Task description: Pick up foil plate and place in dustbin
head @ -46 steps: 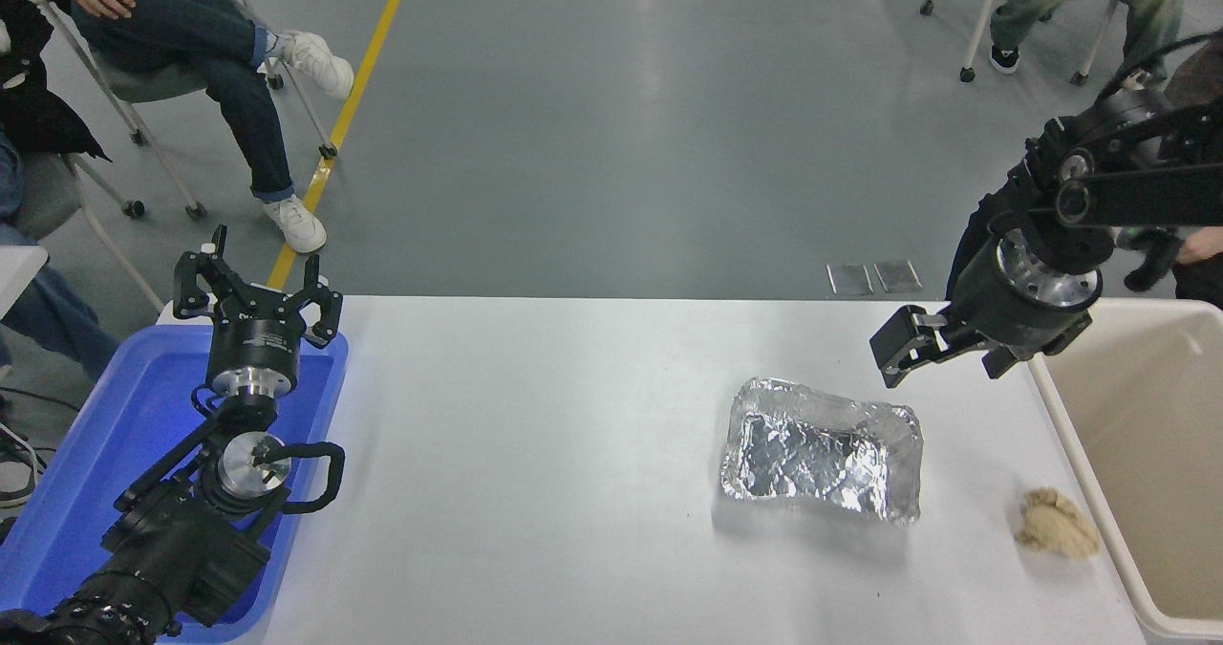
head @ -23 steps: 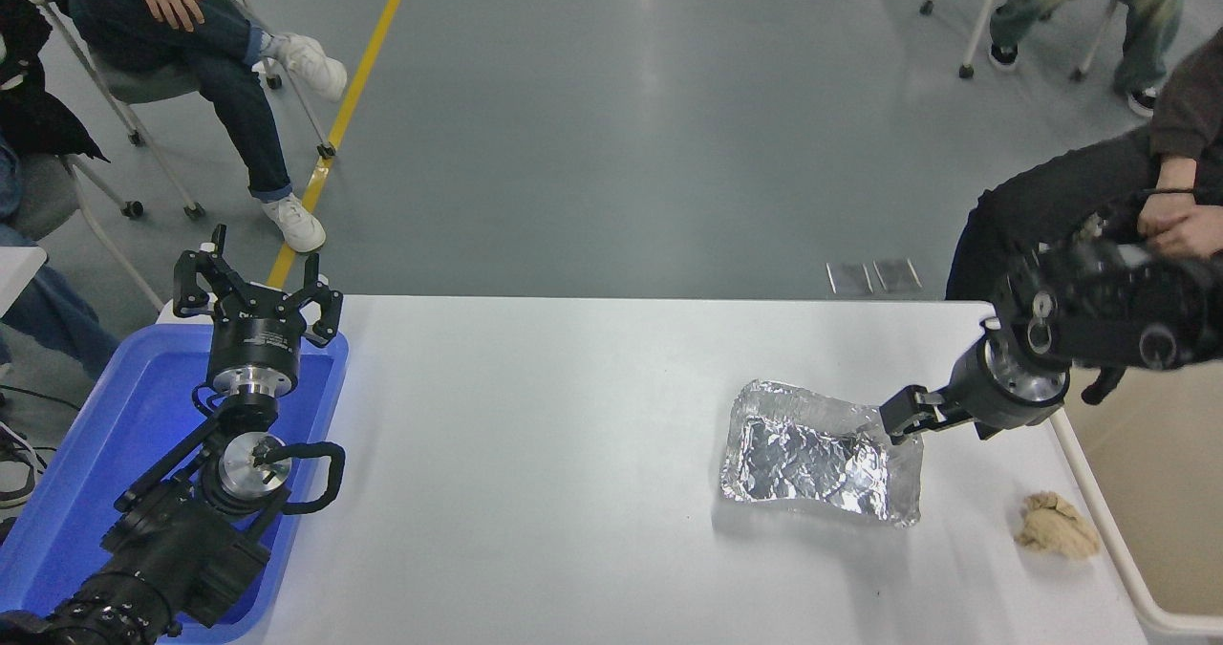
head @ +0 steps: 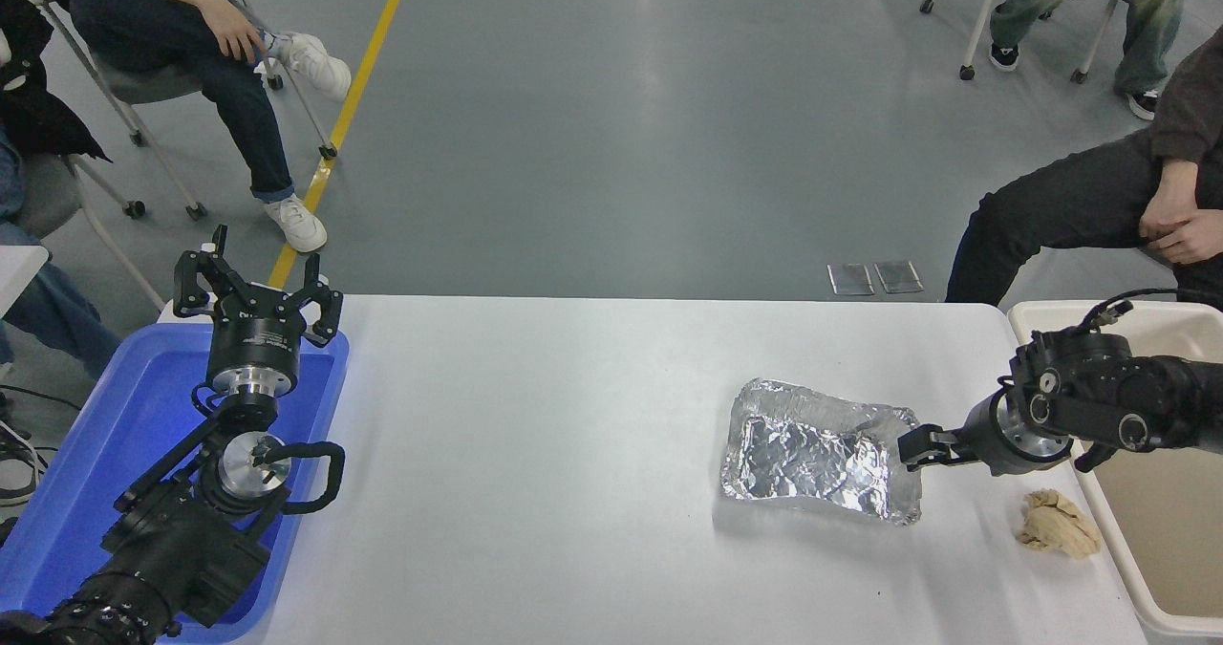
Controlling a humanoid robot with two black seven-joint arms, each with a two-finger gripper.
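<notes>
Now, right claw: at right rim of foil plate, grip state unclear.
Foil plate: on bench, long axis left-right.
Dustbin: just right.
Left claw: parked far, open.

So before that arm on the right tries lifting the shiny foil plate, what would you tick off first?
1. Right gripper at the foil plate: ok, its tips are at the plate's right rim.
2. Grip closed on the rim: cannot tell.
3. Plate resting flat on the table: ok.
4. Dustbin open and within a short swing to the right: ok.
5. Paper wad clear of the plate: ok, apart, but near the path to the bin.
6. Left gripper out of the way: ok, parked over the blue tray.
</notes>
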